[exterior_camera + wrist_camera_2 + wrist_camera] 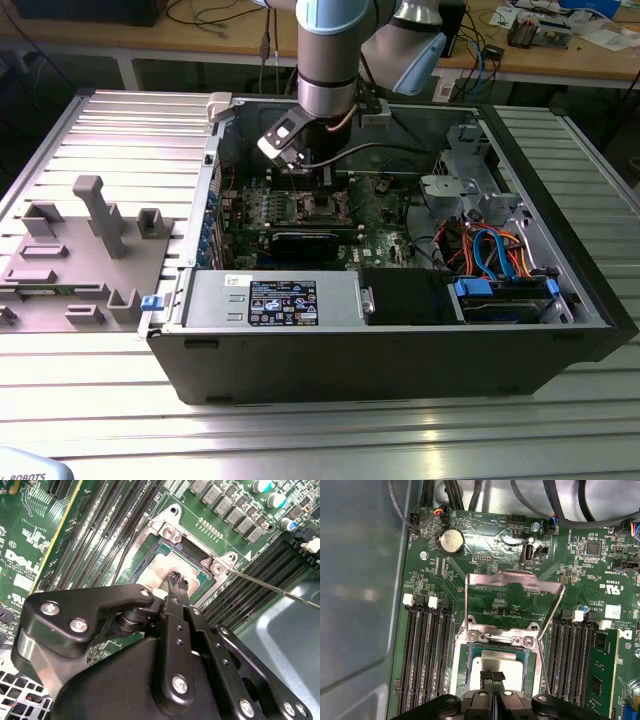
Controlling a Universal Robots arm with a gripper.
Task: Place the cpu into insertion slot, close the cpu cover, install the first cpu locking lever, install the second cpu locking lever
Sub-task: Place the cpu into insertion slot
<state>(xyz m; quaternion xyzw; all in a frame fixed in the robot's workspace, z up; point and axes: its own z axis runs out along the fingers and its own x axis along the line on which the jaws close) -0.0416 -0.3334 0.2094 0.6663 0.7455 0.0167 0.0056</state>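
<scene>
The cpu (509,660) lies flat in the socket, a pale silvery square that also shows in the second wrist view (165,565). My gripper (492,676) hangs just over its middle with the black fingertips (175,576) closing and nothing between them. I cannot tell whether the tips touch the chip. The cpu cover (512,577), a silvery frame with an open centre, stands swung back from its hinge beside the socket. A thin locking lever (270,586) sticks out raised from the socket corner. In the exterior view the gripper (305,172) reaches down into the open computer case above the socket (322,208).
Black memory slots (427,655) flank the socket on both sides. A grey drive cage (455,185), coloured cables (490,245) and a power supply (270,298) fill the case around the board. A grey fixture (95,215) stands on the table at the exterior view's left.
</scene>
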